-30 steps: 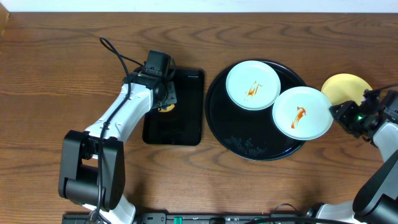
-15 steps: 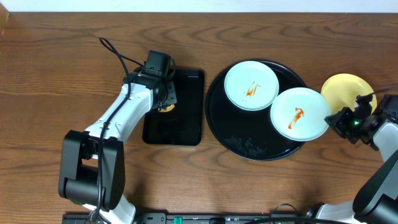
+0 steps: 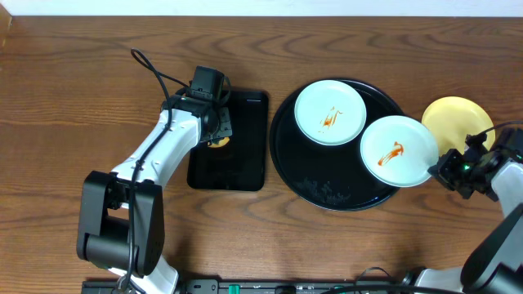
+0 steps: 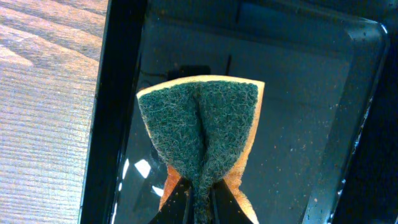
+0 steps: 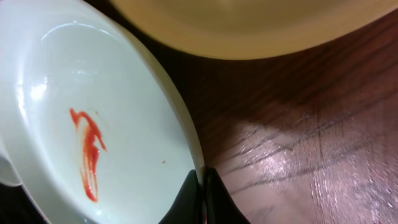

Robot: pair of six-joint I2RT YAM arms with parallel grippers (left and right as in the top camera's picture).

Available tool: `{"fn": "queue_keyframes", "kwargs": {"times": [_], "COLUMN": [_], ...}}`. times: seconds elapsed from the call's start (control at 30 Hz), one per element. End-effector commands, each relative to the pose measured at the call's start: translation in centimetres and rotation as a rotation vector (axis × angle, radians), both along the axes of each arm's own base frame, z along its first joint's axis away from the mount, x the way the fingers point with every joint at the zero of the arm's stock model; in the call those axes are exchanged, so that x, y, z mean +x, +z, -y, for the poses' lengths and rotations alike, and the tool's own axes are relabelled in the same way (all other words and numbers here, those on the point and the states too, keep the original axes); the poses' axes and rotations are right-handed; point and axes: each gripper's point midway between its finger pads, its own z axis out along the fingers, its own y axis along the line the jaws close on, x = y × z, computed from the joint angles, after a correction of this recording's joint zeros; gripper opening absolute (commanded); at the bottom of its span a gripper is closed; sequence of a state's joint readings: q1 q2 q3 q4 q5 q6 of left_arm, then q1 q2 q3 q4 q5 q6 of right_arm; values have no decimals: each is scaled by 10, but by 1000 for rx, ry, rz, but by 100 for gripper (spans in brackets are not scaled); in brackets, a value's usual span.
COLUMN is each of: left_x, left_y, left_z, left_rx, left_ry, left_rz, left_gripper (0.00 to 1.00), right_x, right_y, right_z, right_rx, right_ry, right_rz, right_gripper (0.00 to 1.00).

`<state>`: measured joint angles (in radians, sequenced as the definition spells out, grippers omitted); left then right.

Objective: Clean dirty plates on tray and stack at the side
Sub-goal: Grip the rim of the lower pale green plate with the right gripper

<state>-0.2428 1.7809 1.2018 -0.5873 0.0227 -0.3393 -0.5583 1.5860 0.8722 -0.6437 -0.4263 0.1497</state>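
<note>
Two pale mint-white plates with orange-red sauce smears lie on the round black tray (image 3: 327,184): one at the back (image 3: 329,112), one at the right (image 3: 396,150) overhanging the tray's rim. My right gripper (image 3: 439,167) is shut on the right plate's edge (image 5: 124,130), fingertips pinching its rim (image 5: 202,177). The pale yellow plate (image 3: 458,121) lies on the table beyond it, also in the right wrist view (image 5: 249,25). My left gripper (image 3: 217,131) is shut on a green-and-orange sponge (image 4: 202,127) over the rectangular black tray (image 3: 233,163).
The rectangular tray's left rim (image 4: 115,112) borders bare wood. The left arm (image 3: 155,155) stretches across the table's left half. A wall edge runs along the back.
My right gripper has moved toward the front and shut on the right plate's edge. The left arm and sponge have not moved.
</note>
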Motion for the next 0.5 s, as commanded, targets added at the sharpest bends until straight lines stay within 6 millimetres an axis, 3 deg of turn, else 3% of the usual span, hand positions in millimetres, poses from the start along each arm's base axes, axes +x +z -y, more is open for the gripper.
{"fn": "queue_keyframes", "kwargs": {"times": [0.0, 0.2, 0.47], "left_x": [-3, -3, -6], "left_y": [-6, -4, 25], "left_z": [-2, 2, 46], "left_rx": [13, -8, -214], "left_ry": [-9, -22, -129], "left_rz": [-18, -15, 27], "left_gripper": [8, 8, 7], "right_x": [13, 9, -18], "right_y": [38, 64, 40], "right_z": [-13, -60, -116], "right_rx": [-26, -39, -44], "right_ry": [75, 213, 383], "right_rz": [125, 161, -7], "right_gripper": [1, 1, 1]}}
